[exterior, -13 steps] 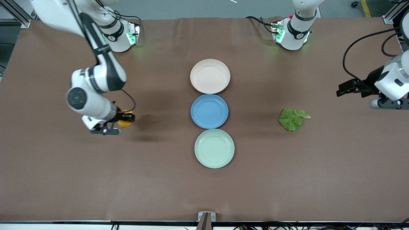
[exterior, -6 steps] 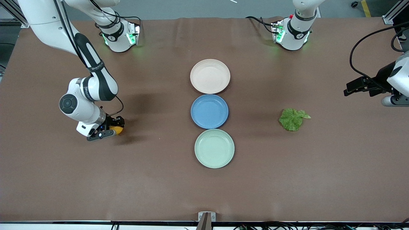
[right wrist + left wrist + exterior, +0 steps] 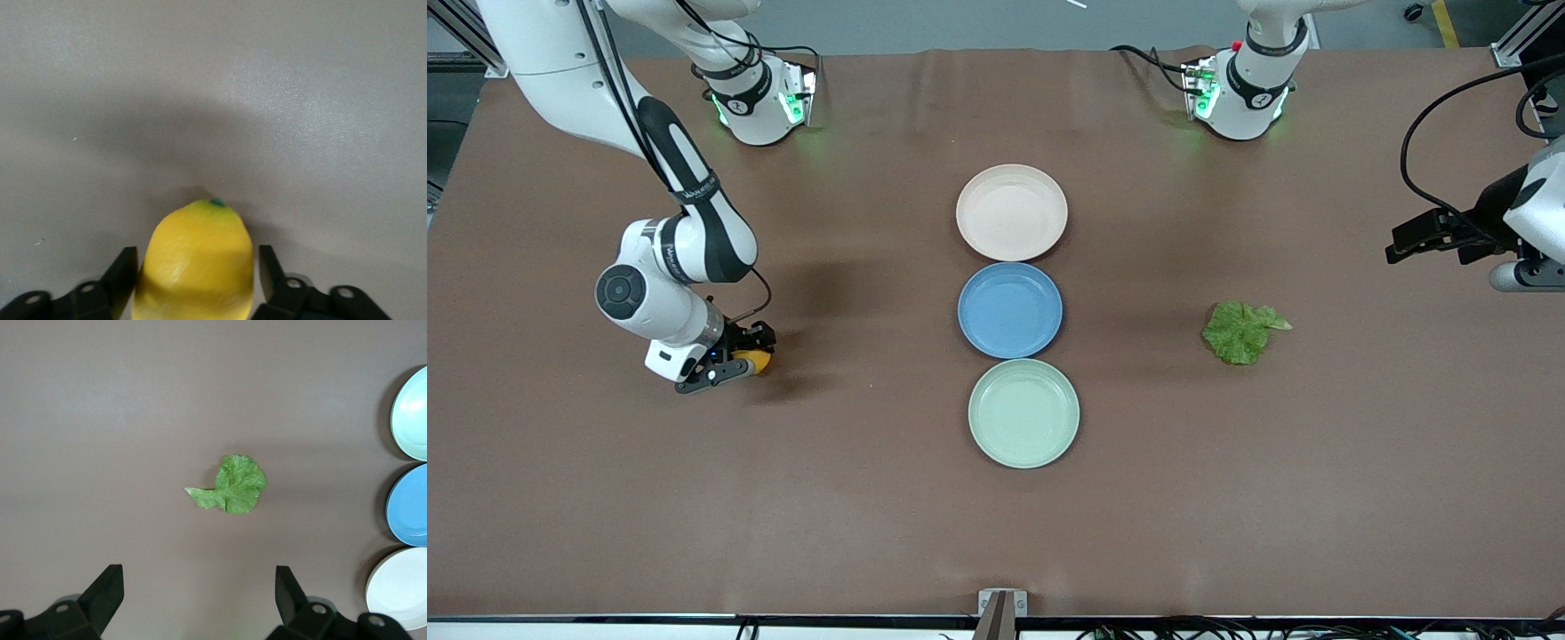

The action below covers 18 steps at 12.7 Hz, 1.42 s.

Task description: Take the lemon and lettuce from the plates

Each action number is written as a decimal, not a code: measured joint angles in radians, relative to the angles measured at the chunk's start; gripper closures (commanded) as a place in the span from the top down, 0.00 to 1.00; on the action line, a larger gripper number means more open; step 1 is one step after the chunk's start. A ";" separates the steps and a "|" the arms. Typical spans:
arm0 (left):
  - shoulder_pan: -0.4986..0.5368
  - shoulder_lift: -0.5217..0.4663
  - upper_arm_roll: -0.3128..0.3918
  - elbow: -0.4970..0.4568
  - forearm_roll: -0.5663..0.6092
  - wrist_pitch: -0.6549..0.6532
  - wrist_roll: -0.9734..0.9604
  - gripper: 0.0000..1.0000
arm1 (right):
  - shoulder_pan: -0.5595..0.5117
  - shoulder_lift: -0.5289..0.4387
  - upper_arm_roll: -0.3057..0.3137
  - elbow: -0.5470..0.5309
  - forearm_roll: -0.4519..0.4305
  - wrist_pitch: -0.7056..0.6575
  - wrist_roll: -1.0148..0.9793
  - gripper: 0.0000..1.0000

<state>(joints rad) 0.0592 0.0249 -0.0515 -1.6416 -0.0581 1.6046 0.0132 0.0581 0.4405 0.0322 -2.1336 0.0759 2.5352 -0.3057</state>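
Observation:
The lemon lies on the bare table toward the right arm's end, off the plates; it also shows in the right wrist view. My right gripper is down at the table around it, jaws slightly open with a thin gap on each side. The lettuce lies flat on the table toward the left arm's end, also seen in the left wrist view. My left gripper hangs open and empty high over the table's end. The beige-pink plate and mint plate are empty.
A blue plate sits between the two other plates in the middle of the table, also empty. The plates show at the edge of the left wrist view. Brown mat covers the table.
My right gripper came down with the lemon to the table, toward the right arm's end, and is now opening its jaws. My left gripper drew back toward its table end.

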 measured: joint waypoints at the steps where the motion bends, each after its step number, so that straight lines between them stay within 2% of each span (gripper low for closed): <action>1: -0.040 -0.004 0.042 0.000 0.000 -0.001 0.000 1.00 | 0.000 0.000 0.000 0.010 0.000 -0.007 -0.001 1.00; 2: -0.060 -0.006 0.064 0.000 0.000 -0.001 0.000 1.00 | 0.000 -0.003 0.000 0.036 0.000 -0.048 -0.001 1.00; 7: -0.110 -0.027 0.101 -0.001 0.000 -0.030 0.000 1.00 | -0.069 -0.072 -0.004 0.351 -0.003 -0.569 0.044 1.00; 9: -0.111 -0.047 0.103 -0.013 0.000 -0.038 0.000 1.00 | -0.091 -0.099 -0.010 0.448 -0.040 -0.708 0.085 1.00; 12: -0.106 -0.078 0.109 -0.021 -0.003 -0.038 0.000 1.00 | -0.088 -0.112 -0.008 0.586 -0.101 -0.836 0.185 1.00; 15: -0.106 -0.085 0.111 -0.007 -0.005 -0.037 0.000 1.00 | -0.083 -0.112 -0.002 0.727 -0.149 -0.901 0.269 1.00; 18: -0.108 -0.085 0.110 0.005 -0.005 -0.036 0.000 1.00 | -0.083 -0.110 -0.002 0.748 -0.152 -0.906 0.281 1.00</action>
<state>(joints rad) -0.0489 -0.0597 0.0584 -1.6363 -0.0630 1.5687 0.0137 -0.0245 0.3304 0.0307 -1.3851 -0.0765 1.6294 -0.0250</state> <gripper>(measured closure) 0.000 0.000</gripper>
